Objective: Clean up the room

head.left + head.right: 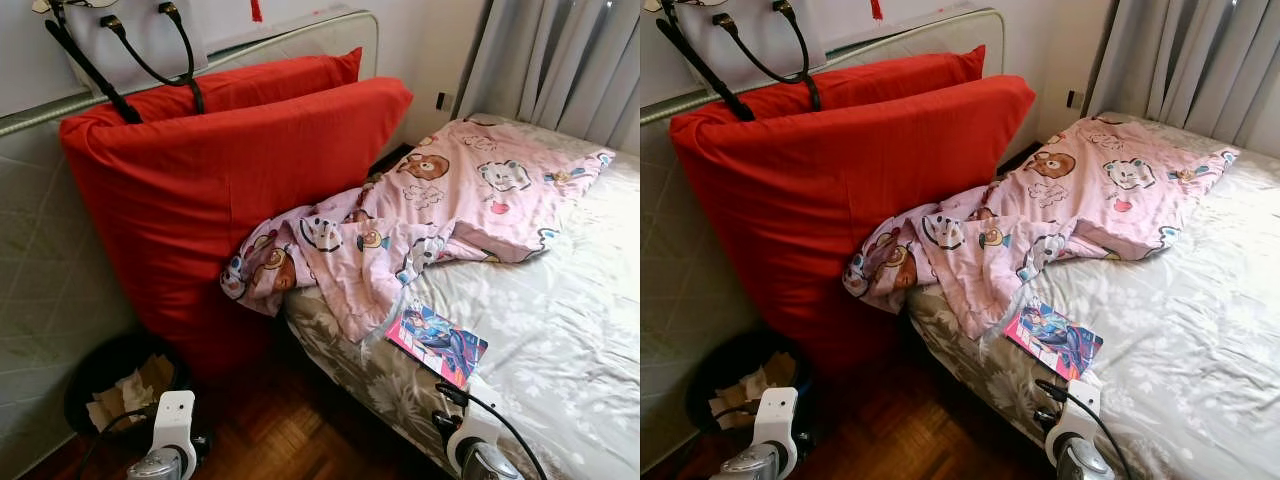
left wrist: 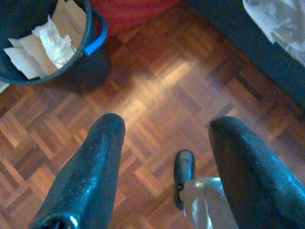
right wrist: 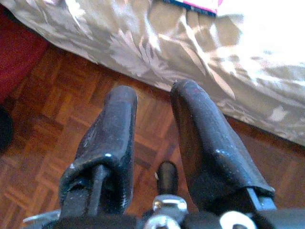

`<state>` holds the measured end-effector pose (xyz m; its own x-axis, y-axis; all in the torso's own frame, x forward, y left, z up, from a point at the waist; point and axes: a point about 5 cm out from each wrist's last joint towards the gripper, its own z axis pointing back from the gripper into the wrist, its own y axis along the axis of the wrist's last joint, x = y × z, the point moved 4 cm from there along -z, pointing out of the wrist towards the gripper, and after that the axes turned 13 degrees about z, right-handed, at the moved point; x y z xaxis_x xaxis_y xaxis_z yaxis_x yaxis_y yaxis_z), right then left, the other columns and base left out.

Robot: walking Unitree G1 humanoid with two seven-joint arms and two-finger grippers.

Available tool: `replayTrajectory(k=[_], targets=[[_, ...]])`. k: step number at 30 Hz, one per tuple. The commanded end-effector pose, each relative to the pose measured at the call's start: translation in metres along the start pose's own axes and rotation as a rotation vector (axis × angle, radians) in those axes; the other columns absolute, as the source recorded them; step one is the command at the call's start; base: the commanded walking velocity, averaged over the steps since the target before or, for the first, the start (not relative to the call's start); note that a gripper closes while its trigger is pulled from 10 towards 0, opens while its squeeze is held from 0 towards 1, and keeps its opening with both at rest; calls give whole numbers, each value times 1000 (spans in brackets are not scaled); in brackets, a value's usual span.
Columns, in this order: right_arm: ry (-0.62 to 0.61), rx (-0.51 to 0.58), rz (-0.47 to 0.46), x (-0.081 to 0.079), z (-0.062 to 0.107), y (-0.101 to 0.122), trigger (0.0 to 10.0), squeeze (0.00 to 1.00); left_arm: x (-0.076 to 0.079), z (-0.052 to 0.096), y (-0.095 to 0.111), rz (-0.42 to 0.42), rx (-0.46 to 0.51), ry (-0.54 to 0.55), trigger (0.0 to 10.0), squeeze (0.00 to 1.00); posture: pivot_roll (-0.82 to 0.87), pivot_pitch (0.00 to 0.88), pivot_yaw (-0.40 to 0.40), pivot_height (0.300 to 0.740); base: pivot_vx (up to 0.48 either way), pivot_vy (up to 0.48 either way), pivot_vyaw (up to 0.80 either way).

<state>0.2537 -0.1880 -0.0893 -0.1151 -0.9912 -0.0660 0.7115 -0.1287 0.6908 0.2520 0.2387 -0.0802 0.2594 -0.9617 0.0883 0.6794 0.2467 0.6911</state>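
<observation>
1. Scene: the pink cartoon blanket [image 1: 420, 225] lies crumpled across the head end of the bed [image 1: 570, 330], one bunched corner spilling over the edge against the red mattress [image 1: 200, 190] that leans on the wall. A comic book [image 1: 436, 342] sits on the bed sheet near the edge, just beside the blanket's lower fold.
2. Left gripper [image 2: 162, 167]: hangs low over the parquet floor [image 2: 157, 90], jaws wide apart, holding nothing. The black waste bin [image 2: 57, 43] with crumpled paper stands nearby.
3. Right gripper [image 3: 152, 143]: low beside the bed's edge, jaws set narrowly apart, empty.
4. Handling, blanket: judged soft, light, limp; it will drape and drag. Best hold is a pinch on a thick bunched fold, not a flat single layer.
5. Handling, comic book: judged thin, light, flexible, glossy cover likely slippery. Lying flat on soft bedding, it gives little edge; take it at the corner nearest the bed's edge.
6. Risk: lifting the blanket could sweep the comic off the bed.
</observation>
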Motion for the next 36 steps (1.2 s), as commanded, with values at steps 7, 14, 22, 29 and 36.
replayTrajectory(k=[7,14,22,29,36], targets=[[25,137,31,-1,4,7,10000,0,-6,4,1,85,95,1,10000,0,55,0,18,740,0,0,0],[52,303,139,2,16,10,10000,0,-9,12,-7,49,167,-17,10000,0,41,34,-4,740,0,0,0],[43,309,184,12,26,-8,10000,0,17,35,28,13,520,-149,10000,0,38,70,-45,740,0,0,0],[-49,259,148,30,29,-20,10000,0,29,59,41,-259,746,-153,10000,0,11,87,-48,740,0,0,0],[-111,238,125,43,27,-15,10000,0,48,51,23,-132,605,-199,10000,0,10,92,-24,740,0,0,0]])
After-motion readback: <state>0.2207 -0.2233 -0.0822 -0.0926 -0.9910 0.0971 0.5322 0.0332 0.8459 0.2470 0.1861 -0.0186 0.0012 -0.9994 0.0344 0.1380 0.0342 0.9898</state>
